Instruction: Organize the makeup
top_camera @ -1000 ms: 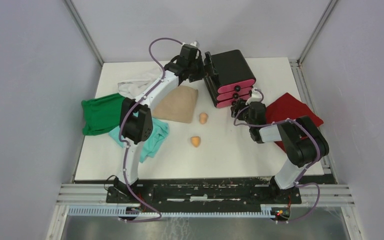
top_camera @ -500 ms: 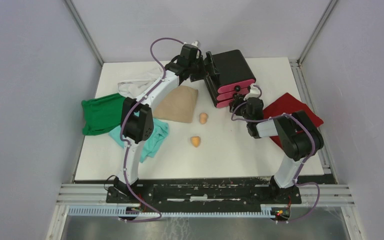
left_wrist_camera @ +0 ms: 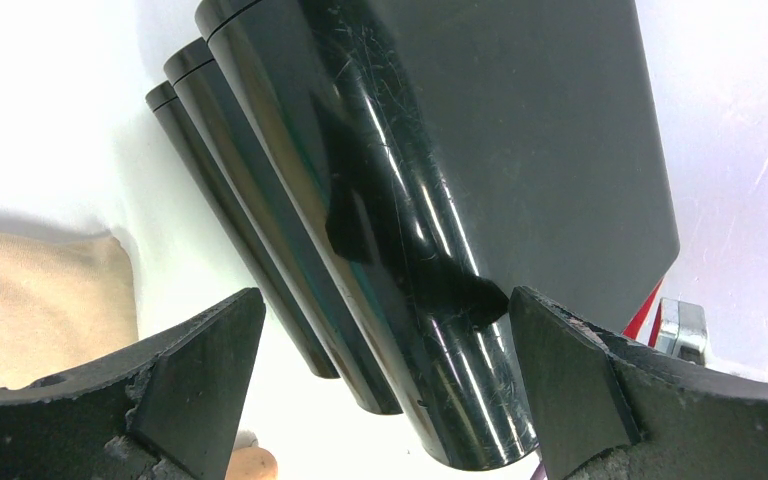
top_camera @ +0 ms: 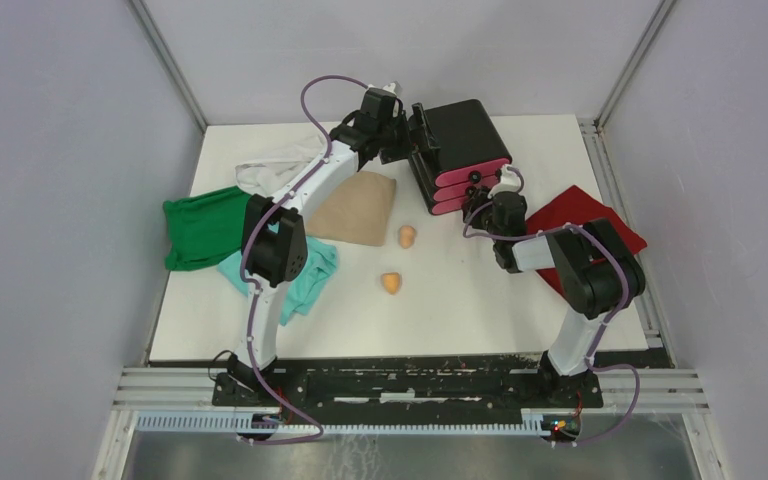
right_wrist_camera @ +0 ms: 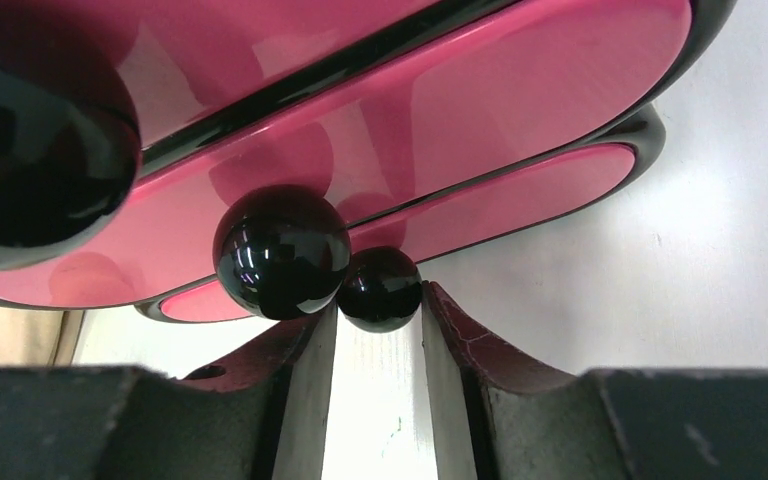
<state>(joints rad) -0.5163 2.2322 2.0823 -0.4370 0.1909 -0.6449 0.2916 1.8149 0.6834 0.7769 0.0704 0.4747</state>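
Note:
Two orange egg-shaped sponges (top_camera: 407, 236) (top_camera: 391, 283) lie on the white table in the top view. The edge of one shows in the left wrist view (left_wrist_camera: 250, 465). The compacts, bottle and puff are out of view. My left gripper (top_camera: 412, 135) (left_wrist_camera: 385, 330) is open, its jaws straddling the left side of the black box (top_camera: 460, 140) (left_wrist_camera: 480, 120). My right gripper (top_camera: 487, 192) (right_wrist_camera: 380, 300) is at the box's pink drawer fronts (right_wrist_camera: 440, 130), its fingertips closed on the lowest drawer's black ball knob (right_wrist_camera: 380, 288). The middle knob (right_wrist_camera: 282, 252) sits just left of it.
Folded cloths lie around: beige (top_camera: 355, 208), green (top_camera: 203, 227), teal (top_camera: 305, 275) and white-grey (top_camera: 270, 170) on the left, red (top_camera: 585, 220) under the right arm. The enclosure's grey walls ring the table (top_camera: 460, 320).
My right gripper has closed on the lowest drawer knob. The left arm and the sponges have not moved.

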